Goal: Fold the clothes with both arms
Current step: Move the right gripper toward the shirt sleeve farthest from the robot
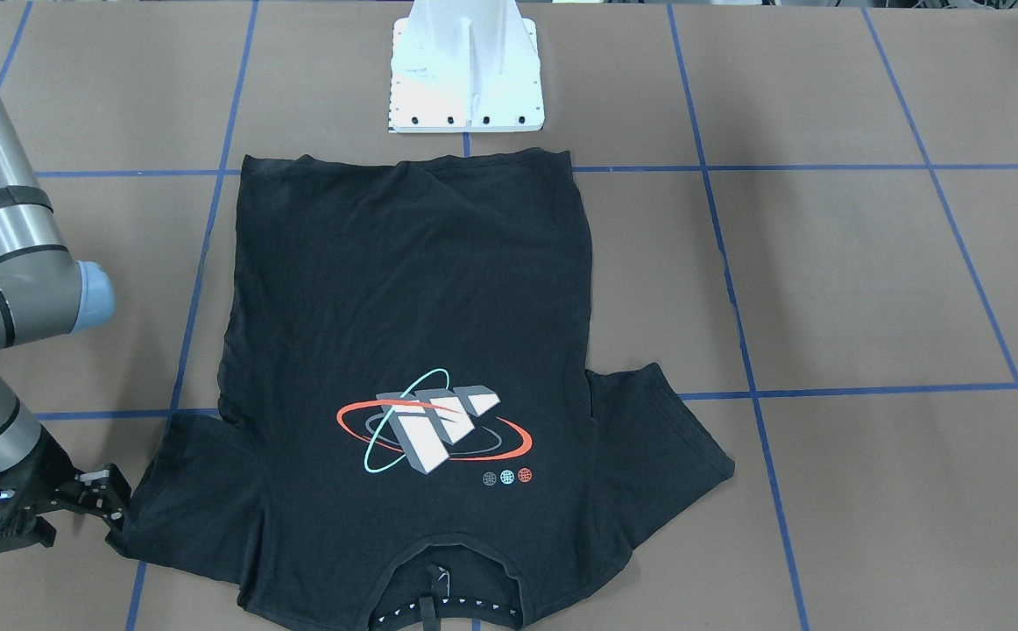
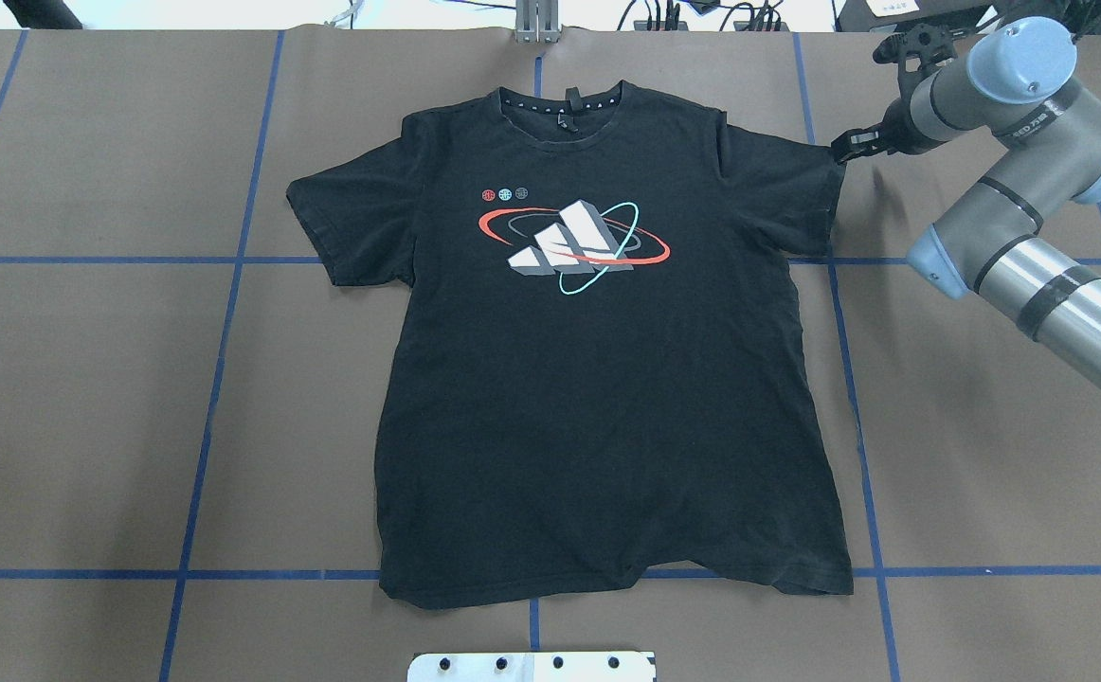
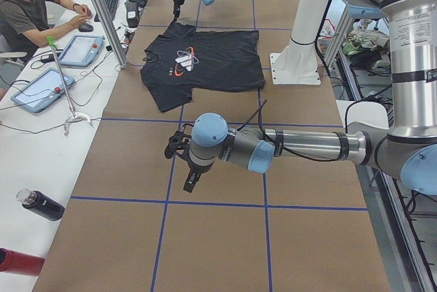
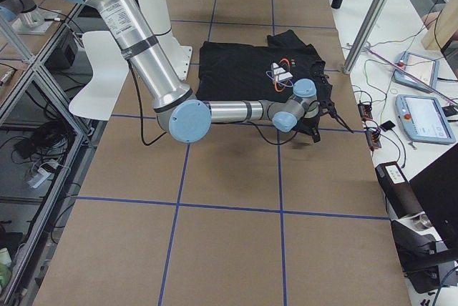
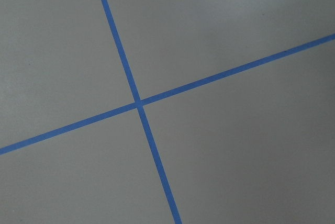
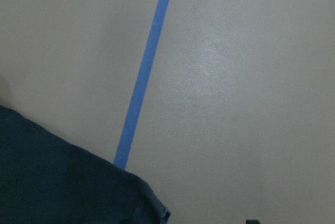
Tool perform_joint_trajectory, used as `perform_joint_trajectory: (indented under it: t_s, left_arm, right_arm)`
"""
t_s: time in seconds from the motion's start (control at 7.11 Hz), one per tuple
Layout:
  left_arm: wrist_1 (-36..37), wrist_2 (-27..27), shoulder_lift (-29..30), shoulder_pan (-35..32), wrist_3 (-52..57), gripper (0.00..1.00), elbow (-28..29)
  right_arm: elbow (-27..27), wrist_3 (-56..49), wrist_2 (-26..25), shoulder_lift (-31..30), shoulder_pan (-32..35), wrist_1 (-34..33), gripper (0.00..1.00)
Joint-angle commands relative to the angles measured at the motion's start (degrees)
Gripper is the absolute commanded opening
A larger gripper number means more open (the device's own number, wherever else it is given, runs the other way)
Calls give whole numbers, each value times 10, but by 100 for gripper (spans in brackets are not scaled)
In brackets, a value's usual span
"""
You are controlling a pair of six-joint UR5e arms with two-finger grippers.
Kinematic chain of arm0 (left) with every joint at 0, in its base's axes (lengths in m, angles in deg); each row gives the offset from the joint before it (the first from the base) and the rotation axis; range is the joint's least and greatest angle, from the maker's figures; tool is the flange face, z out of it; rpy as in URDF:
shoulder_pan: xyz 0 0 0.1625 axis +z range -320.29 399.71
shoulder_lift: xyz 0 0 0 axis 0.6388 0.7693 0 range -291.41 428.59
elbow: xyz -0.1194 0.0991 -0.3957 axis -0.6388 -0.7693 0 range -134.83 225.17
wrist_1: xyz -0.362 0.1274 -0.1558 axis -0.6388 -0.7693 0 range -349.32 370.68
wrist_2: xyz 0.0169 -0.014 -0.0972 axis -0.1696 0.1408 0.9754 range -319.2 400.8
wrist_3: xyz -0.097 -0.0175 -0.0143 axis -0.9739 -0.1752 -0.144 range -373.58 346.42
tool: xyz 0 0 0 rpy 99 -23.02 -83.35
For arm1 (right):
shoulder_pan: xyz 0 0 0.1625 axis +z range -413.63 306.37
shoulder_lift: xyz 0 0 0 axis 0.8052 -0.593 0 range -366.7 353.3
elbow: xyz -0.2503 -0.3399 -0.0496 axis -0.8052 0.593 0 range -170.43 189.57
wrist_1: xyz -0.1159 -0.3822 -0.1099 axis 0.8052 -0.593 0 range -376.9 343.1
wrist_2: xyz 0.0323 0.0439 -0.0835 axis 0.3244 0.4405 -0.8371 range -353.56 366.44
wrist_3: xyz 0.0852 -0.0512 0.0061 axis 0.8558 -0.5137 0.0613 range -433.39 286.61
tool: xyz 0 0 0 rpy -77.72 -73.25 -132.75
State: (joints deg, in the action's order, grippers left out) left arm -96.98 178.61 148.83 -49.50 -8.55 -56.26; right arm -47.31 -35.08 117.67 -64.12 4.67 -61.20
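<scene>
The black left gripper (image 3: pixel 189 181) hangs over the brown paper table (image 2: pixel 86 398), well apart from the cloth; open or not, I can't tell. The black printed T-shirt (image 2: pixel 598 398) lies flat mid-table, collar away from the robot. The black right gripper (image 2: pixel 844 147), fingers parted, sits right at the edge of its sleeve (image 2: pixel 787 170), clearly the nearer one.

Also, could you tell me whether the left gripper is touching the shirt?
Apart. The exterior left view shows the left gripper hanging over bare table, well short of the shirt; its wrist view sees only table.
</scene>
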Motion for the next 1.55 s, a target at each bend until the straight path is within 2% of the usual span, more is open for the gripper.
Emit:
perform_joint_trajectory:
  t_s: [0.0,0.42,0.56,0.7,0.84,0.98,1.27,1.41]
  left_arm:
    - [0,0,0,0,1,100,0]
    - [0,0,0,0,2,100,0]
    - [0,0,0,0,2,100,0]
    - [-1,0,0,0,2,100,0]
    - [0,0,0,0,2,100,0]
    - [0,0,0,0,2,100,0]
    - [0,0,0,0,3,100,0]
    - [-1,0,0,0,3,100,0]
  right_arm:
    - [12,0,-13,16,-5,9,64]
    - [17,0,-18,16,-13,9,61]
    - [17,0,-22,16,-14,8,57]
    - [17,0,-22,16,-14,8,42]
    - [17,0,-22,17,-14,8,6]
    - [17,-1,-22,17,-15,5,0]
    - [9,2,-21,17,-16,8,0]
    - [-42,10,-6,1,-11,7,0]
